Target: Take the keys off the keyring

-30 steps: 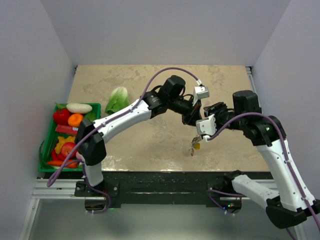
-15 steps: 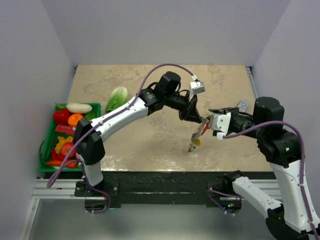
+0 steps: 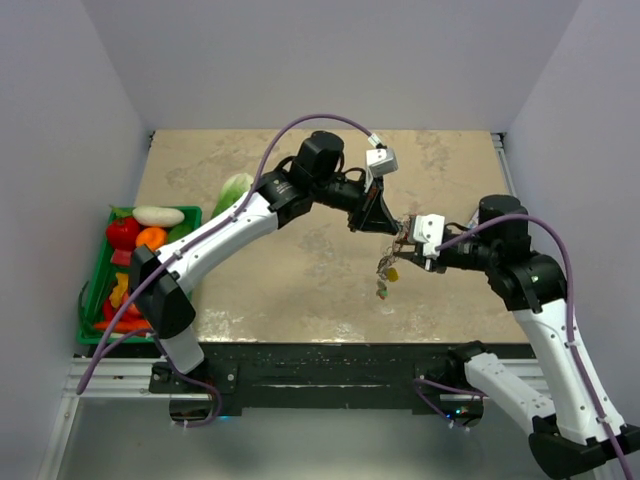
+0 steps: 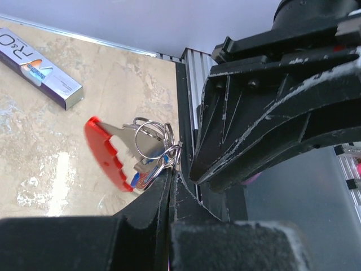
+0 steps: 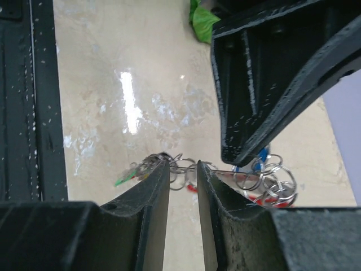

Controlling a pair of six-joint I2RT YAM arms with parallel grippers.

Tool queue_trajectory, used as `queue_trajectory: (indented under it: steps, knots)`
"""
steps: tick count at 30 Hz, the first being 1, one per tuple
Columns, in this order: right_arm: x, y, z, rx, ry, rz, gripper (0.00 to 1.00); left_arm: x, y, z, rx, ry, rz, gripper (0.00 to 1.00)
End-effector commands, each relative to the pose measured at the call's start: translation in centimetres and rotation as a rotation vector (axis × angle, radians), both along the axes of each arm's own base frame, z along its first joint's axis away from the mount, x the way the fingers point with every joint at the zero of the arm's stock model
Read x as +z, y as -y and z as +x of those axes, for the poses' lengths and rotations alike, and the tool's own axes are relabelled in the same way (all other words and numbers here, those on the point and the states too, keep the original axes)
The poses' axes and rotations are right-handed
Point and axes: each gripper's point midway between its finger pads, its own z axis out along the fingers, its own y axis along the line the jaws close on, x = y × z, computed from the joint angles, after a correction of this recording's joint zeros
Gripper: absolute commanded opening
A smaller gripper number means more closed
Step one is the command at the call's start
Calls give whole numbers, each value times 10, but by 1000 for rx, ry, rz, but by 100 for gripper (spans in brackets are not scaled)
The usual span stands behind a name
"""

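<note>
The keyring (image 4: 163,148) hangs above the table between my two grippers. My left gripper (image 4: 172,169) is shut on its thin silvery rings. The red fob (image 4: 104,152) and a blue-headed key (image 4: 141,179) stick out to the left of that gripper. My right gripper (image 5: 183,166) comes from the opposite side, its jaws closed to a narrow gap with small links of the keyring (image 5: 186,169) just beyond the tips. Green- and yellow-tagged keys (image 5: 131,173) dangle past its left finger. From above, the keys (image 3: 385,278) hang below the left gripper (image 3: 390,222) and the right gripper (image 3: 410,243).
A green crate (image 3: 90,300) of toy vegetables stands at the table's left edge, with a lettuce (image 3: 235,195) behind it. A white-and-purple box (image 4: 42,68) lies on the table near the right edge. The black rail (image 3: 320,350) runs along the front.
The right gripper swung in beside the left gripper and its jaws narrowed near the keyring. The left arm drew back and up a little, lifting the hanging keys.
</note>
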Motion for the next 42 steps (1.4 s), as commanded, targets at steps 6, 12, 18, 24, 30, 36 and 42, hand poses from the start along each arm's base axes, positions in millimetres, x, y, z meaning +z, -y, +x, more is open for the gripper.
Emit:
queue_trajectory:
  steps: [6, 12, 18, 24, 30, 36, 42]
  knots:
    - [45, 1, 1, -23, 103, 78, 29, 39, -11, -6, 3, 122, -80, 0]
    - [53, 9, 7, -83, 129, 75, 28, 40, -15, 0, 35, 163, -68, 0]
    - [55, 11, 21, -137, 131, 87, 28, 40, -18, 0, 41, 186, -61, 0]
    - [60, 12, 32, -167, 134, 107, 28, 38, -20, 1, 50, 195, -52, 0]
    - [50, 5, 39, -146, 93, 115, 28, 41, -20, -2, 38, 193, -60, 0]
    - [41, 3, 40, -132, 69, 117, 26, 43, -20, -3, 36, 199, -61, 0]
    - [37, 0, 39, -114, 41, 125, 16, 42, -20, -4, 29, 199, -60, 0]
